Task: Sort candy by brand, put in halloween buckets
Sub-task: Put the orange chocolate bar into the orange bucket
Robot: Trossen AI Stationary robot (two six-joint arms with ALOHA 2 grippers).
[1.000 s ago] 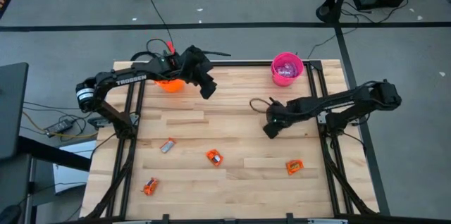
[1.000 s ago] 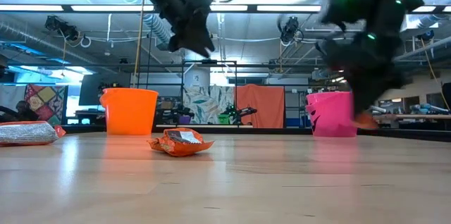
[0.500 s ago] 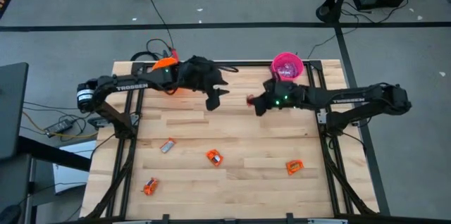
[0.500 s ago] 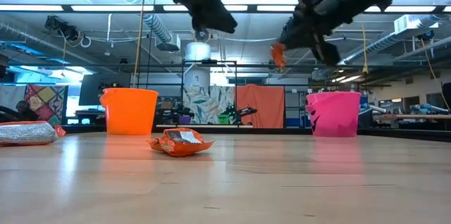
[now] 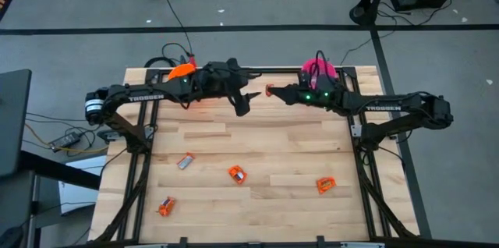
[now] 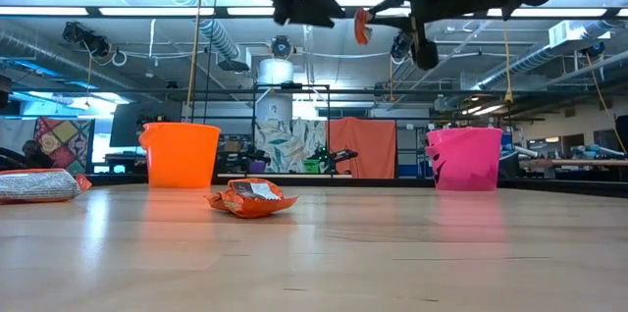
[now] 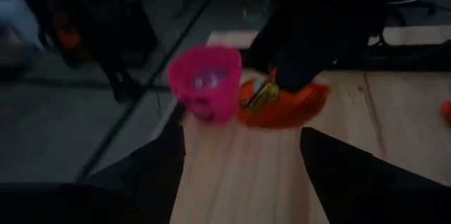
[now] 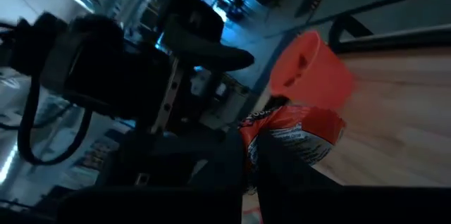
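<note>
My right gripper [image 5: 275, 90] is shut on an orange-red candy [image 5: 269, 90] and holds it high above the table's far middle; the candy also shows in the low view [image 6: 362, 26]. My left gripper [image 5: 247, 98] is open and level, facing the candy from the left, a short gap away, touching nothing. In the left wrist view the candy [image 7: 282, 102] lies beyond my spread fingers [image 7: 331, 164]. The orange bucket [image 6: 181, 155] stands at the far left, partly hidden under my left arm [image 5: 181, 69]. The pink bucket [image 6: 461, 158] stands at the far right, partly under my right arm. My right gripper pinches the candy wrapper by one end [image 8: 255, 139] between its two fingers. The fingers come level from the table's right and point left. The rest of the wrapper [image 8: 299, 136] sticks out past the fingertips toward my left gripper. It is lifted well clear of the table.
Several candies lie on the near half of the table: a silvery one [image 5: 185, 161] and orange ones [image 5: 237, 174], [image 5: 325, 185], [image 5: 165, 206]. In the low view one orange candy [image 6: 251, 197] lies in front of the orange bucket. The black frame rails [image 5: 140, 170] run along both sides.
My right gripper has risen from the table with the candy and gone toward the far edge and the left, turning level, up to my left gripper. My left gripper has gone a little toward the right and up, turning level to face it.
</note>
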